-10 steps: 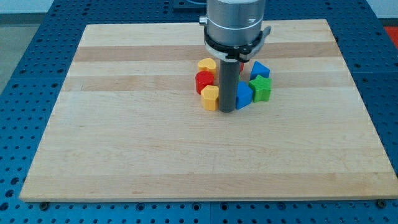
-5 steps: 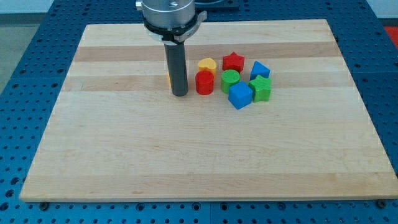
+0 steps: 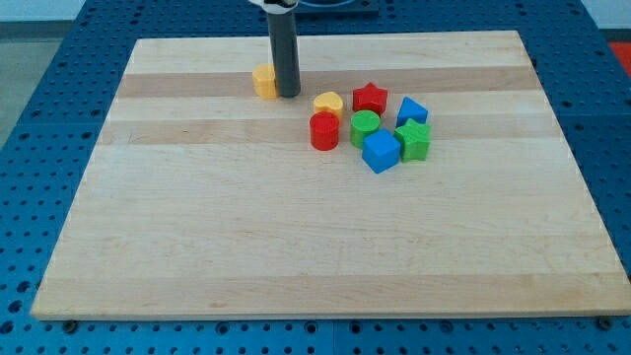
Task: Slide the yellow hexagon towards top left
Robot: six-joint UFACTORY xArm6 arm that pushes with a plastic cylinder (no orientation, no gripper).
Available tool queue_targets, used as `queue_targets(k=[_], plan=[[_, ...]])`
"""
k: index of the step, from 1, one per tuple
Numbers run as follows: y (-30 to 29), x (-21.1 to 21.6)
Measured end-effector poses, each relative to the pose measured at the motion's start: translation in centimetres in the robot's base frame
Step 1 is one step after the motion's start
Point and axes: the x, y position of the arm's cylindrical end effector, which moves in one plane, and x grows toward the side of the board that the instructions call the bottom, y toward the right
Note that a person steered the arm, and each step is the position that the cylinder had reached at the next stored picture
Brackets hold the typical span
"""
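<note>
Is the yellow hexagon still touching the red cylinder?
No: the yellow hexagon sits apart at upper left, beside my tip, away from the red cylinder.

My rod stands upright, entering from the view's top edge, where only a sliver of the pale metal collar above it shows. The shaft is dark, straight and plain, with no tilt that can be made out. My tip [image 3: 287, 95] rests at board height just to the view's right of the yellow hexagon [image 3: 263, 81], close enough that the rod's side appears to touch the block's right face, though a fine gap cannot be ruled out. Measured against that hexagon, the tip sits slightly lower in the view, and the shaft rises past the block's right edge. The rest of the arm lies outside the picture.
</note>
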Motion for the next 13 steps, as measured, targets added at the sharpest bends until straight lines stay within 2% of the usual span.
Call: queue_targets(k=[4, 8, 13], plan=[[-6.2, 1.0], [-6.4, -2.6], [-8.6, -4.6]])
